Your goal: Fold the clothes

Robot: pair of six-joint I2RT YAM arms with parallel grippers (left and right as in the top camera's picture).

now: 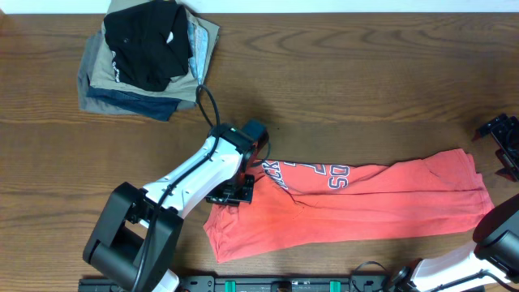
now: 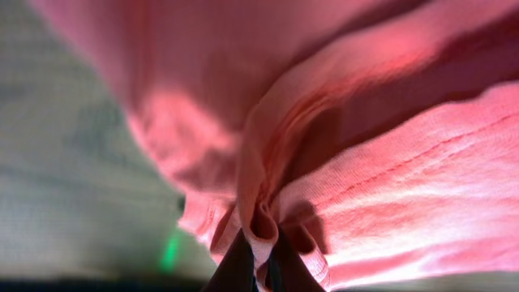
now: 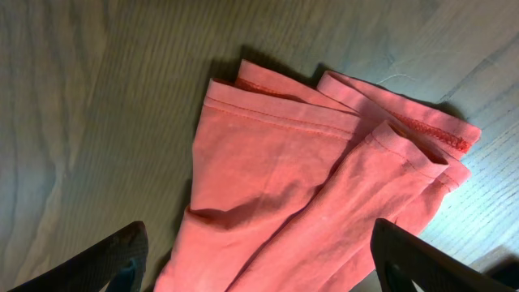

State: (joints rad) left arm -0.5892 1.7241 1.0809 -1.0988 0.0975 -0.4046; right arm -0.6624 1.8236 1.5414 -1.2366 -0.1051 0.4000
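The coral-red T-shirt (image 1: 389, 203) lies stretched left to right as a long band on the wooden table, with dark block lettering (image 1: 312, 174) facing up near its left half. My left gripper (image 1: 235, 193) is at the shirt's left end, shut on a bunched fold of its fabric (image 2: 389, 162), which is pinched between the fingers (image 2: 261, 272). My right gripper (image 1: 504, 144) is at the table's right edge, beside the shirt's right end. Its fingers (image 3: 258, 231) are wide open and empty above the hemmed edges (image 3: 300, 178).
A pile of folded garments (image 1: 150, 81) in tan, grey and blue, with a black one (image 1: 146, 40) on top, sits at the back left. A black cable (image 1: 209, 105) runs from the left arm towards the pile. The table's front edge lies just below the shirt.
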